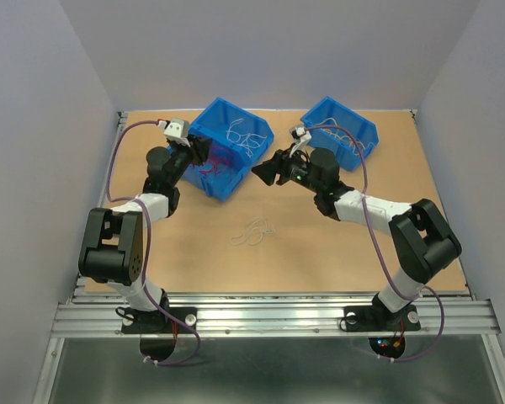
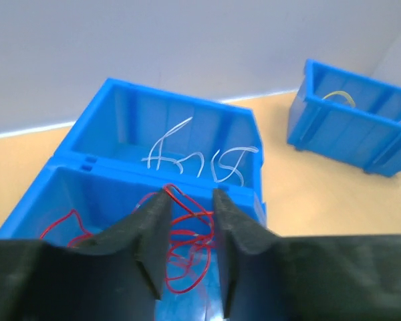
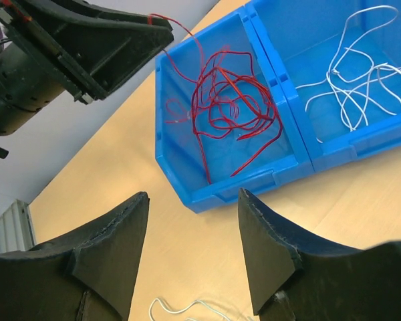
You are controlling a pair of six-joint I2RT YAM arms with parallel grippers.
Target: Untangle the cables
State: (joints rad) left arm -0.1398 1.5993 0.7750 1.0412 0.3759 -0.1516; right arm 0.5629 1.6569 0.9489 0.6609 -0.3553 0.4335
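Note:
Red cables [image 2: 187, 249] lie looped in the near compartment of a blue double bin [image 2: 254, 194]; they also show in the right wrist view [image 3: 230, 100]. White cables [image 2: 207, 157] lie in its far compartment. My left gripper [image 2: 190, 194] hangs open over the red cables, and one red wire runs up to its left fingertip [image 2: 162, 195]. A small bunch of pale cables [image 1: 252, 231] lies on the table. My right gripper [image 3: 194, 197] is open and empty above the table between that bunch [image 3: 187, 309] and the bin.
A second blue bin [image 1: 341, 126] stands at the back right and holds a yellowish cable [image 2: 339, 97]. The double bin [image 1: 261, 126] stands at the back left. The wooden table [image 1: 194, 252] is walled on three sides.

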